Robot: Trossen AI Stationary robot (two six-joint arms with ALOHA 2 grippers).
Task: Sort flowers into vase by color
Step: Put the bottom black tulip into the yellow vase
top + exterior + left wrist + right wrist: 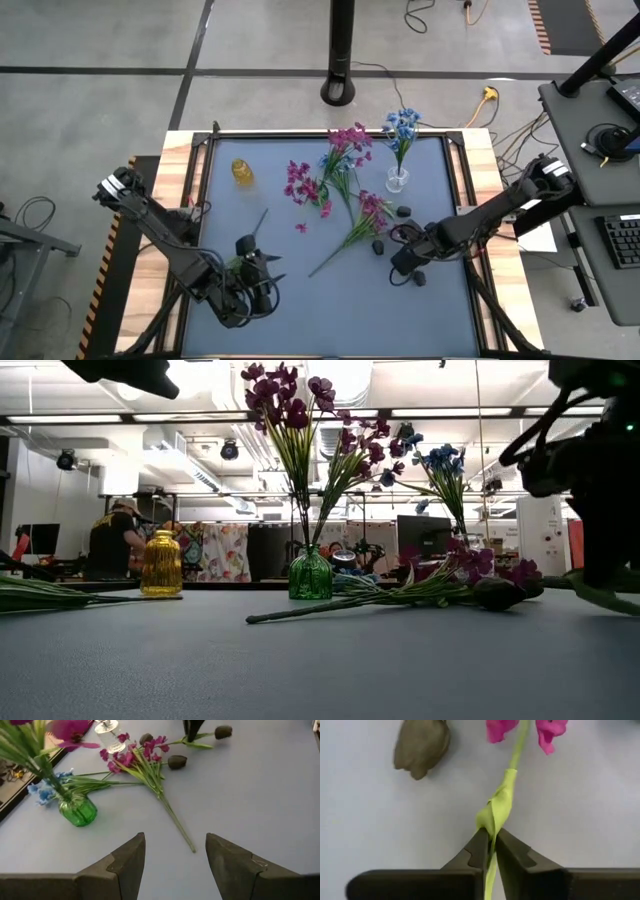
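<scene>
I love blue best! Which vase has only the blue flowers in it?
The clear vase, at the table's far right. It holds only blue flowers. The green vase holds pink flowers, and the yellow vase holds none.

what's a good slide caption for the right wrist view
Right gripper pinches a green flower stem on the table, a dark bud lying nearby.

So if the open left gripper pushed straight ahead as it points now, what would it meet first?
Probably the thin green stem end of the magenta-pink sprig lying on the grey-blue mat, straight ahead of the left gripper; depth is unclear.
</scene>
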